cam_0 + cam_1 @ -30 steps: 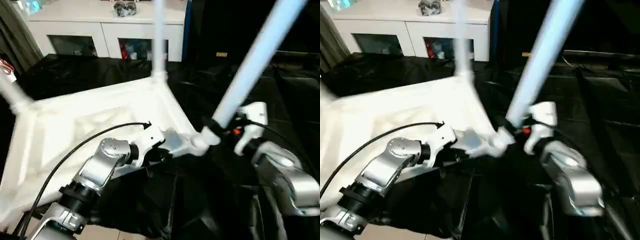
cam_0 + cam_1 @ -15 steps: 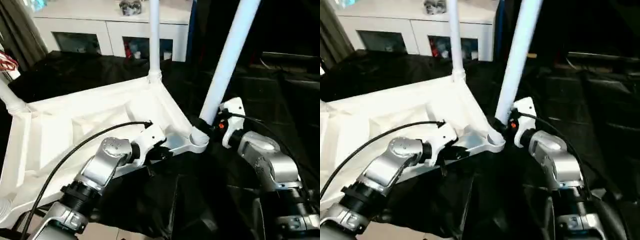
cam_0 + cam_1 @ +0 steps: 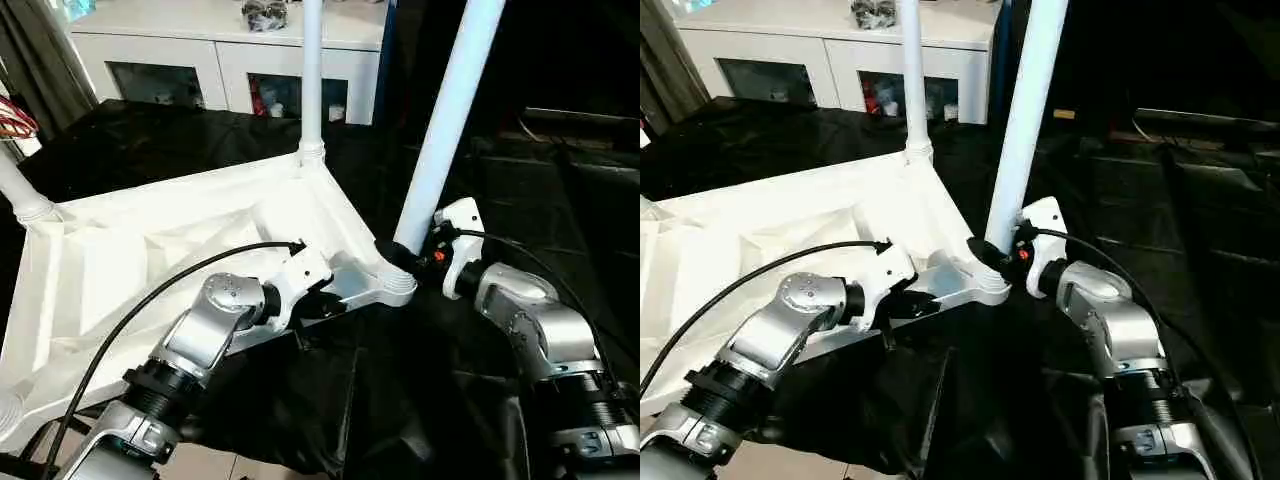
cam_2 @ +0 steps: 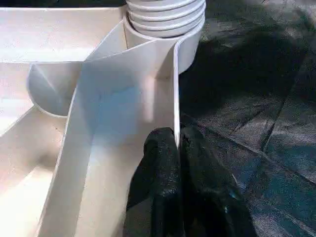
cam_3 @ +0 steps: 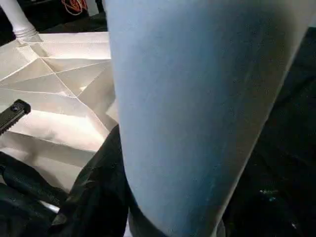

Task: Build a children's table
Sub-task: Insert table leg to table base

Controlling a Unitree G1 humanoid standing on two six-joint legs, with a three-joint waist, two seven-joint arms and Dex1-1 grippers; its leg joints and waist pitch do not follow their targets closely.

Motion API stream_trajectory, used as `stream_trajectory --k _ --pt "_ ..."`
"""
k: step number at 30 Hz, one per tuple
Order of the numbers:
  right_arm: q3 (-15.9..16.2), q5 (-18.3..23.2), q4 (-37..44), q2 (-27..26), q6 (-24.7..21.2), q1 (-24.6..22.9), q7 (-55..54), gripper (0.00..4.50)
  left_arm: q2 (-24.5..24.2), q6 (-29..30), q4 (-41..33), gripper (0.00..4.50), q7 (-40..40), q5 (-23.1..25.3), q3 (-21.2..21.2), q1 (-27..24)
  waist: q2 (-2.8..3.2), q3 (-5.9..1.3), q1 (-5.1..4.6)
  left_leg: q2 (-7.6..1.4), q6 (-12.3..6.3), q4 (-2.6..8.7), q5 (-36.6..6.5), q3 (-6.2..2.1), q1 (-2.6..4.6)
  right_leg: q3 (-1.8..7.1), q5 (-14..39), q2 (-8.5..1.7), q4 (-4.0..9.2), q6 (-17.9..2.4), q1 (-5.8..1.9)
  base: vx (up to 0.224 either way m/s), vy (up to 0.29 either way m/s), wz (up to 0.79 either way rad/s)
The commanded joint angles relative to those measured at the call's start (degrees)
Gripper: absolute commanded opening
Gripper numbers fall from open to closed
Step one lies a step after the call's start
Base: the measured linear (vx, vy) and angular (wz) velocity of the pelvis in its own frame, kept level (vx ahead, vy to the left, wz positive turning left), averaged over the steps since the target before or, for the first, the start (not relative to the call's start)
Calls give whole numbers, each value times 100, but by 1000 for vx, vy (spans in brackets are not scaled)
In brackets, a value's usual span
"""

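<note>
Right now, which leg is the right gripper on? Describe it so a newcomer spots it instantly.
Start at the white tabletop lying ribs-up on the black cloth. Go to its corner nearest the robot's right arm, where the right gripper clasps the base of a leg. This tube leans slightly and looks thickest, being closest; the far-corner leg before the cabinet stands thinner and upright.

The tabletop [image 3: 150, 260] lies underside-up on a cloth-covered surface [image 3: 480, 400], with the cabinet [image 3: 220, 60] behind it. Legs stand in the far corner socket [image 3: 311, 155], the left corner [image 3: 22, 195] and the near right corner socket [image 3: 398, 283]. The left gripper [image 4: 177, 148] pinches the rim beside that near socket; the right gripper [image 3: 405, 255] clasps the leg [image 3: 450, 120] there, at its foot.
</note>
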State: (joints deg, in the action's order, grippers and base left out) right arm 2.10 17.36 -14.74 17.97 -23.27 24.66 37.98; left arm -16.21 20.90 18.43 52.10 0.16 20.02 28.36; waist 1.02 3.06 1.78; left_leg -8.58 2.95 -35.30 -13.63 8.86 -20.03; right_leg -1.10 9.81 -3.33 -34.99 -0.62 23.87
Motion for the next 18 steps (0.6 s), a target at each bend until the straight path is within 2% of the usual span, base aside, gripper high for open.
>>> stream_trajectory --k 1,4,7,12,13,15,16,18 --pt "-10 -35 -106 -39 53 -43 16 191 -28 -77 162 0 -18 -57 -92 -19 -125 -328 38 -322 -374 440 -496 -68 -80 214 1757 -441 466 -1191 -339 0 0 0" --pt "-159 -23 -452 -189 303 -30 -105 191 -34 -90 167 0 -21 -52 -96 -8 -119 -331 38 -317 -370 437 -503 -63 -83 218 1738 -448 469 -1227 -337 0 0 0" --pt "-250 51 -516 -237 339 -88 -129 191 -37 -90 167 0 -29 -52 -104 -10 -110 -323 35 -330 -358 452 -558 -70 -75 210 1770 -443 470 -1236 -336 0 0 0" --pt "-587 337 -643 -377 510 -367 -102 191 -45 -105 179 0 -34 -50 -109 -7 -91 -328 51 -337 -377 450 -560 -61 -66 220 1636 -449 474 -1274 -330 0 0 0" --pt "-637 362 -665 -407 551 -410 -90 191 -47 -111 185 0 -37 -50 -111 -3 -65 -338 54 -335 -376 451 -522 -72 -77 214 1576 -454 454 -1303 -350 0 0 0" --pt "-703 402 -683 -444 623 -485 -79 190 -44 -120 203 0 -40 -49 -113 7 -79 -328 46 -338 -397 456 -538 -63 -75 213 1548 -442 465 -1319 -334 0 0 0" --pt "-807 468 -720 -506 757 -606 -91 190 -36 -131 231 0 -48 -49 -118 23 -41 -331 58 -339 -384 456 -560 -69 -72 211 1566 -450 463 -1326 -339 0 0 0" --pt "-963 564 -772 -606 941 -766 -133 190 -28 -143 251 0 -57 -47 -119 35 -57 -326 53 -342 -367 468 -676 -65 -70 214 1692 -448 486 -1303 -333 0 0 0"
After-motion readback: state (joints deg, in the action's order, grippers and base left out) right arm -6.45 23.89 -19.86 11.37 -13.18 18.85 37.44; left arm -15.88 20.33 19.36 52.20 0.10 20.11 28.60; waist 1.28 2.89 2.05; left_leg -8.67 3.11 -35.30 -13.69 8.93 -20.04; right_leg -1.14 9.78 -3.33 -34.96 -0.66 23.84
